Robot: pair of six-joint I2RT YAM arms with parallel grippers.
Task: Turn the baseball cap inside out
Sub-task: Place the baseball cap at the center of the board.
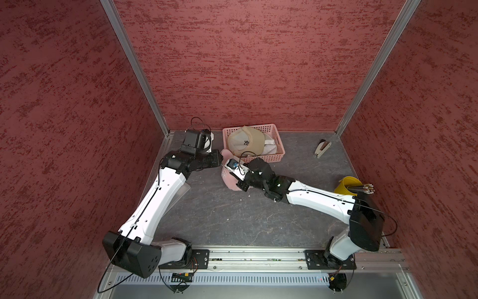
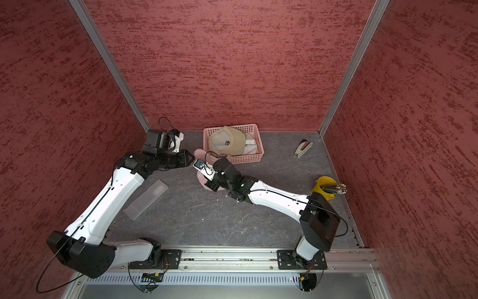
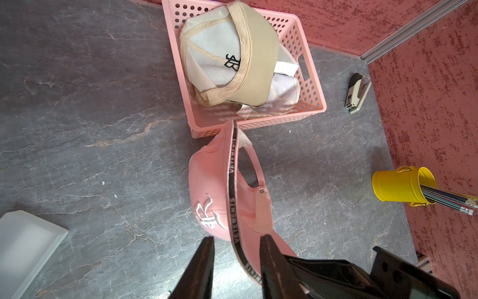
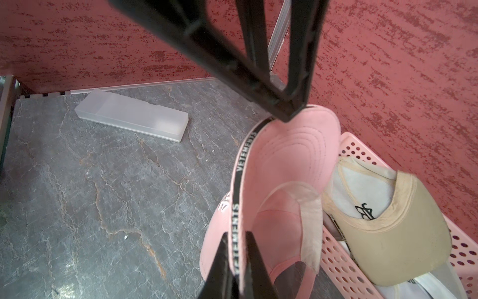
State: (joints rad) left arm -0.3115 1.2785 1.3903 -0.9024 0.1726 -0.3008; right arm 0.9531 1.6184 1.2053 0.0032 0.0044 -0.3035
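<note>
clear case [image 4: 132,117]: flat on the table [image 3: 103,129], far left, well apart from the cap.
left gripper [image 3: 238,236]: jaws partly apart, straddling the cap's rim without pinching it.
pink cap [image 3: 209,181]: between both grippers, just in front of the basket.
right gripper [image 4: 237,234]: clamped tight on the cap's black band [image 4: 236,196].
pink basket [image 3: 314,85]: beige cap [image 3: 256,57] inside.
far right: stapler [image 3: 355,94]; yellow cup [image 3: 395,185] with pencils [image 3: 450,200].

Pink cap [image 1: 229,182] mostly hidden under right arm [image 1: 258,172], both top views; clear case [image 3: 25,243] cut off at left-wrist view edge.
</note>
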